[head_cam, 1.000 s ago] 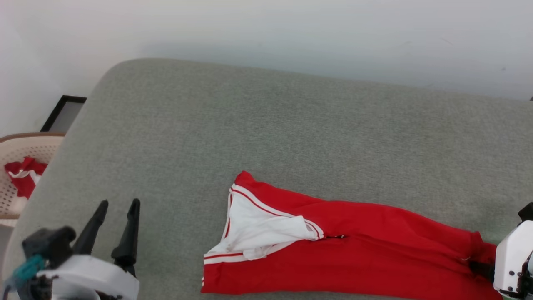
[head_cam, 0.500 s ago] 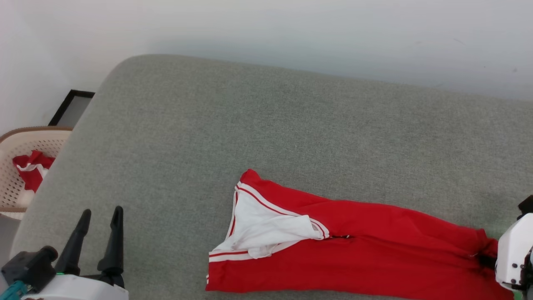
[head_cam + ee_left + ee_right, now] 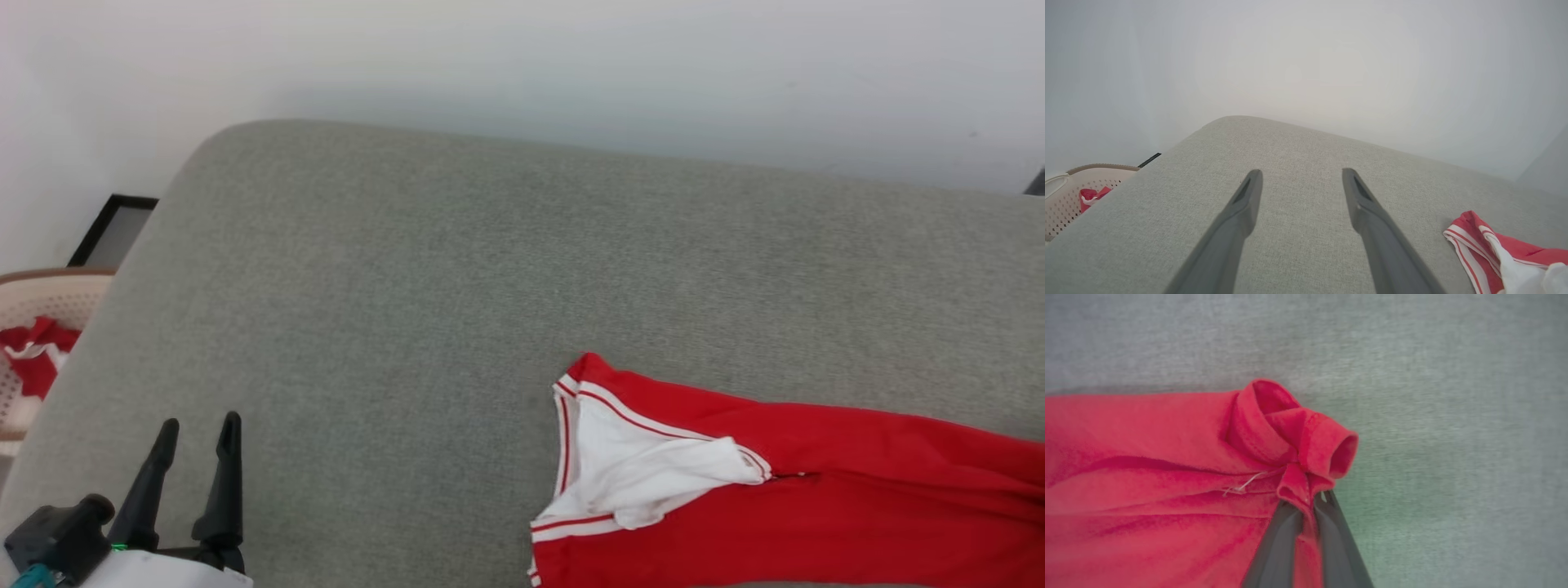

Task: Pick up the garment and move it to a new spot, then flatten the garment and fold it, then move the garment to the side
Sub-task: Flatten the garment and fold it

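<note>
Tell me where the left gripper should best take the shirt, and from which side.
Probably the striped sleeve edge of the shirt, coming from the robot's left over the cushion: that edge lies loose and faces the open left gripper.

The left gripper [image 3: 201, 421] hovers with fingers spread wide; the right gripper [image 3: 1308, 500] is clamped on the garment [image 3: 1147, 457].
</note>
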Controlling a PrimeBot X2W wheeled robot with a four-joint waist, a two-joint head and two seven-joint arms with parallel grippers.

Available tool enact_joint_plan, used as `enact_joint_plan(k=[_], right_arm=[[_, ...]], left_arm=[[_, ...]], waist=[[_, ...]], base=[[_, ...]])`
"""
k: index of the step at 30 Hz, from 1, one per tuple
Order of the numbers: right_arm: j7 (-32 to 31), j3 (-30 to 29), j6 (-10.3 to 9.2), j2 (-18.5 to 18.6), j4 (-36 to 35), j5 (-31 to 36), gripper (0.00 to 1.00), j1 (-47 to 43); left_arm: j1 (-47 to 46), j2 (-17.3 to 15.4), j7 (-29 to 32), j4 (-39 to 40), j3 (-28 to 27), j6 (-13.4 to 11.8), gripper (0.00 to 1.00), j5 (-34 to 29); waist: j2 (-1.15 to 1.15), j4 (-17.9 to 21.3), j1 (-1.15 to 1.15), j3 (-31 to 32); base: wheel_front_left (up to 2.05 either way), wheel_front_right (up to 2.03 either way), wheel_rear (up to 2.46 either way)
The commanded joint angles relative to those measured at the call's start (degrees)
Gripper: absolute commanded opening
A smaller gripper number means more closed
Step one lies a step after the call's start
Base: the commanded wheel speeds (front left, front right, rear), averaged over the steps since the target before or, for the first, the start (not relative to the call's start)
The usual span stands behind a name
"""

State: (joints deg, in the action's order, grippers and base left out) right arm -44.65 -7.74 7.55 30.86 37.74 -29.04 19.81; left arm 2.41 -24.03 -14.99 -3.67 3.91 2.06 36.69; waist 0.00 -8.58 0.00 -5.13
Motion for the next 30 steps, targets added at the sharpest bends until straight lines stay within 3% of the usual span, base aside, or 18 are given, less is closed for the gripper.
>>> enact_joint_plan(k=[1,7,13,22,30], right_arm=[[0.4,-0.3,-0.14,0.6,0.6,0.9,0.00,0.7],[-0.8,3.3,-0.14,1.2,-2.5,-0.1,0.00,-0.2],[-4.8,7.7,-0.12,-0.4,-14.2,-6.5,0.00,-3.1],[-10.6,11.6,-0.12,-11.3,-32.7,-13.0,0.00,-5.8],[-7.6,20.1,-0.12,-21.1,-31.3,-11.6,0.00,-2.2]], left_arm=[[0.6,0.4,-0.2,-0.3,-0.4,0.5,1.00,-0.6],[1.6,1.1,-0.2,-1.1,-1.2,1.0,1.00,-1.0],[3.3,1.9,-0.2,-1.4,-2.3,1.0,1.00,-1.0],[3.5,2.9,-0.2,-1.7,-2.0,1.5,1.00,-1.4],[0.3,3.8,0.1,-3.2,0.8,2.5,1.00,-2.1]], waist=[[0.00,0.9,0.00,0.6],[0.00,2.4,0.00,1.8],[0.00,3.9,0.00,3.6],[0.00,2.7,0.00,4.6],[0.00,-1.9,0.00,4.2]], base=[[0.00,0.00,0.00],[0.00,0.00,0.00],[0.00,0.00,0.00],[0.00,0.00,0.00],[0.00,0.00,0.00]])
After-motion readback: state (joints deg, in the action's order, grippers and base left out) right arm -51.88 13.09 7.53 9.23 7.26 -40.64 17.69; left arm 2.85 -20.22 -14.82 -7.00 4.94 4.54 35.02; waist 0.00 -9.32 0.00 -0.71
